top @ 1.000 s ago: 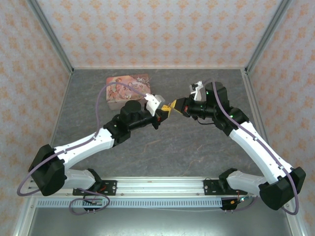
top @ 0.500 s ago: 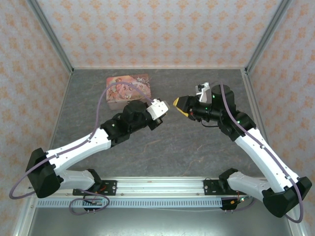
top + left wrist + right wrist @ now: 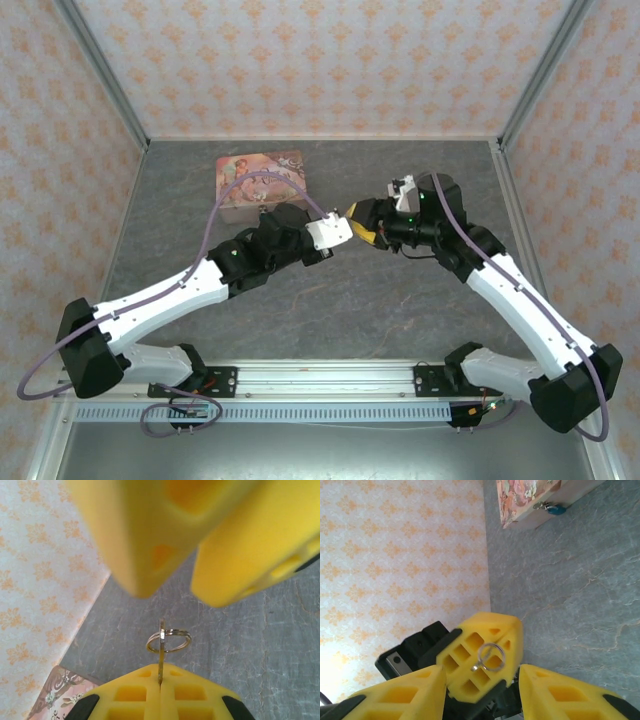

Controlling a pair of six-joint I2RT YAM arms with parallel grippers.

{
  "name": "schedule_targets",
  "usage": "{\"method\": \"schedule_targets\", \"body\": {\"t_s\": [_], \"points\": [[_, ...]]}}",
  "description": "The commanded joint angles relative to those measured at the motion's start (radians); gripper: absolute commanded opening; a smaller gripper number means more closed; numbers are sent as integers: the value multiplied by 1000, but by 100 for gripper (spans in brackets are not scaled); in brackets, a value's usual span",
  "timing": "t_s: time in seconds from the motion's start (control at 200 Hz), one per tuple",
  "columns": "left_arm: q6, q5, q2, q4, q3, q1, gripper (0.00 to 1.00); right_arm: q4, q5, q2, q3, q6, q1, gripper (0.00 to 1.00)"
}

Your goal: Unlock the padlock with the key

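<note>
The key (image 3: 161, 647) stands edge-on with its ring (image 3: 168, 641), pinched between the shut yellow fingers of my left gripper (image 3: 160, 680). My right gripper (image 3: 482, 685) is open, and its fingers (image 3: 150, 535) straddle the left gripper's tip and the key ring (image 3: 490, 657) without touching the ring. In the top view the left gripper (image 3: 347, 222) and the right gripper (image 3: 364, 226) meet above the middle of the table. The small blue padlock (image 3: 555, 509) hangs on the front of the pink tin box (image 3: 525, 495), far from both grippers.
The pink picture-printed tin box (image 3: 255, 180) lies at the back left of the grey stone-look table (image 3: 330, 300), partly behind the left arm's cable. Patterned walls (image 3: 320, 60) close in the back and both sides.
My right gripper has opened, drawn back to the right, then returned to the left gripper's tip. The left arm has pushed a little to the right, still holding the key.
</note>
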Motion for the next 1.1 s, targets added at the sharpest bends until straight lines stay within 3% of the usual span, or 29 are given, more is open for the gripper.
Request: {"method": "schedule_targets", "body": {"t_s": [0.0,1.021,1.096], "points": [[39,-25,10,-20,33,-9,0,32,-43,27,24,86,4,42],[29,-46,17,8,28,-10,0,-52,-39,73,49,40,5,4],[18,-41,12,10,24,-11,9,-56,-27,66,47,26,4,1]]}}
